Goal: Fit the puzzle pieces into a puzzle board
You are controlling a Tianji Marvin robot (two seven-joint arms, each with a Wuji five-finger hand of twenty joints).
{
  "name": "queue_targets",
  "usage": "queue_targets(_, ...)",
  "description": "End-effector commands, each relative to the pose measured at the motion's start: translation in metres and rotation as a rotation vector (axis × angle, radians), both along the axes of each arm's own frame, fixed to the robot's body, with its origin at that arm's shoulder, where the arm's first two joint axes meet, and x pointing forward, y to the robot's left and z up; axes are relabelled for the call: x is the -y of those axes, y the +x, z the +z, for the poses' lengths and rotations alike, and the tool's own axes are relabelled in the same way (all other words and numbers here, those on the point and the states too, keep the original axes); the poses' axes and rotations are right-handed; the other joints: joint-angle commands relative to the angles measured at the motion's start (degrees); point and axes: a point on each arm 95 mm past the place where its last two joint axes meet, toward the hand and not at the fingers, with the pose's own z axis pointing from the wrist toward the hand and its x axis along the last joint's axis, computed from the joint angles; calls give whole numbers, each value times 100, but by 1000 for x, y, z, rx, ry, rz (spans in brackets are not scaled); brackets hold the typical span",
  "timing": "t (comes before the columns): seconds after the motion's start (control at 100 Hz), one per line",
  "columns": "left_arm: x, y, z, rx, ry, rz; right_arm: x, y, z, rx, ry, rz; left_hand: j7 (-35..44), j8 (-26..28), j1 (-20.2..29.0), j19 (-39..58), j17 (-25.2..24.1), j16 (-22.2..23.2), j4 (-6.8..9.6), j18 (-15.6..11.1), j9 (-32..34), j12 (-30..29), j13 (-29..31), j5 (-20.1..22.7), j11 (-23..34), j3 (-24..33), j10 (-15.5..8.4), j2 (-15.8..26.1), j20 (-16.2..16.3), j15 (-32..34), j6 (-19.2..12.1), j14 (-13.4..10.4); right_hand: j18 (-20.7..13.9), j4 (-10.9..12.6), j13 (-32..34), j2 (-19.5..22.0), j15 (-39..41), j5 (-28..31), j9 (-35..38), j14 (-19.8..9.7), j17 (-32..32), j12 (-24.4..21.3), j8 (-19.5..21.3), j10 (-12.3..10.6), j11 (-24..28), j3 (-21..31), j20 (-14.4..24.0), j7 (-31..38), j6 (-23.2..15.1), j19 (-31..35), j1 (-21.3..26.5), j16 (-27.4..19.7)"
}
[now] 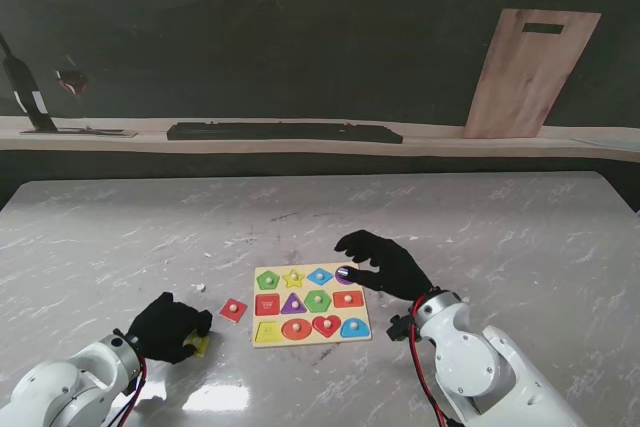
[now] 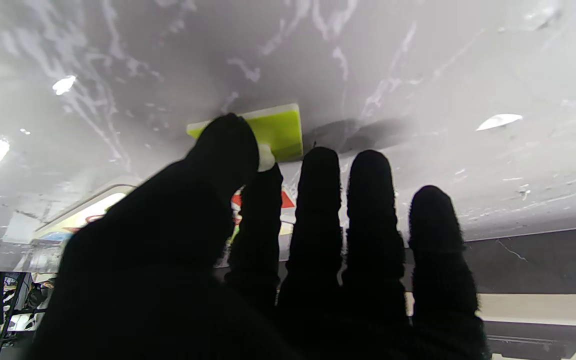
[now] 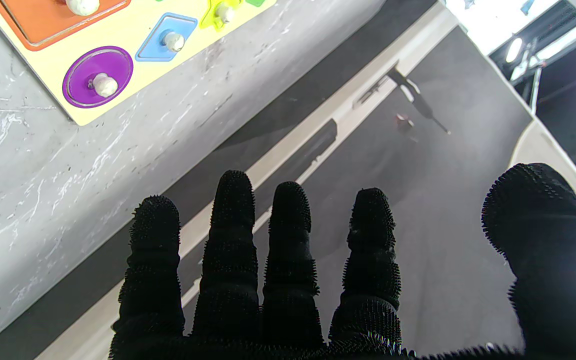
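Stand view shows the puzzle board [image 1: 311,304] nearly full. A red piece [image 1: 233,310] lies loose just left of it. My left hand [image 1: 168,327] is open around a yellow piece's [image 2: 274,131] knob; my right hand [image 1: 385,263] hovers spread, empty.

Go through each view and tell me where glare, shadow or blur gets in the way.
Stand view: a bright lamp reflection on the table near me, by the left hand; the board reads clearly. Left wrist view: white glare patches on the marble, the hand a featureless black silhouette, a dark shadow beside the yellow piece. Right wrist view: sharp, but the far corner past the right hand is blown out by lights.
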Motion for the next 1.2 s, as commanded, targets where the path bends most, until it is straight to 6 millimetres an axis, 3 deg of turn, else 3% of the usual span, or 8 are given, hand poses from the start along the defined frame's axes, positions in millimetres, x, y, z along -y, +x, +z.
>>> queue_targets(0.0, 0, -1, -2, -9, -1, 5, -2, -2, -1, -2, -3, 4, 186, -146, 243, 55, 10, 15, -280, 445, 144, 86, 139, 126, -86, -78, -75, -157, -107, 89, -140, -128, 17, 210, 18, 84, 84, 20, 139, 9, -72, 32, 80, -124, -3, -59, 109, -52, -219, 16, -90, 38)
queue_targets(0.22, 1, 0, -5, -15, -6, 12, -2, -2, -1, -1, -3, 4, 371, -431, 475, 112, 117, -69, -275, 441, 620, 97, 346, 390, -467, -211, -51, 30, -91, 120, -175, -102, 15, 210, 14, 89, 82, 33, 140, 9, -78, 32, 80, -121, -2, -59, 108, -50, -220, 14, -92, 37)
queue_targets(0.52, 0, 1, -6, -28, -19, 20, -1, -2, -1, 1, -3, 3, 317, -829, 649, 152, 226, -155, -271, 496, 1023, -142, 576, 764, -743, -148, 146, 191, -80, 172, 68, 3, 12, 210, 9, 88, 80, 27, 142, 9, -76, 32, 79, -130, -2, -58, 108, -53, -214, 13, -93, 37)
queue_targets(0.68, 0, 1, -8, -46, -31, 27, -1, -2, -1, 2, -3, 1, 203, -945, 614, 134, 216, -161, -240, 506, 1119, -284, 622, 879, -847, 188, 202, 111, -87, 163, 190, 56, 17, 211, 14, 89, 83, 41, 139, 12, -76, 31, 82, -126, -4, -57, 109, -44, -208, 13, -93, 37)
queue_targets(0.76, -1, 1, -8, -56, -42, 34, -1, -2, -1, 2, -4, 1, 91, -975, 341, 4, 133, -188, -365, 552, 962, -402, 531, 902, -710, 520, 267, 138, -144, 110, 260, 96, 20, 211, 12, 88, 82, 43, 136, 11, -75, 31, 81, -125, -5, -56, 109, -48, -216, 14, -92, 37)
queue_targets(0.9, -2, 1, -9, -58, -61, 45, -1, -2, -1, 1, -4, 0, 1, -1026, 302, -25, 35, -194, -380, 583, 857, -483, 456, 947, -612, 583, 342, 209, -147, 97, 342, 173, 17, 211, 14, 87, 82, 39, 140, 6, -77, 32, 81, -118, -3, -54, 109, -49, -212, 15, -90, 37)
queue_targets(1.19, -3, 0, -11, -67, -35, 34, -1, -2, 0, 2, -3, -1, 29, -933, 426, -17, 98, -2, -347, 527, 976, -276, 516, 780, -892, 681, 195, -192, -152, 36, 244, 69, 19, 211, 13, 87, 84, 32, 143, 8, -78, 33, 82, -119, 0, -53, 108, -48, -211, 14, -92, 38)
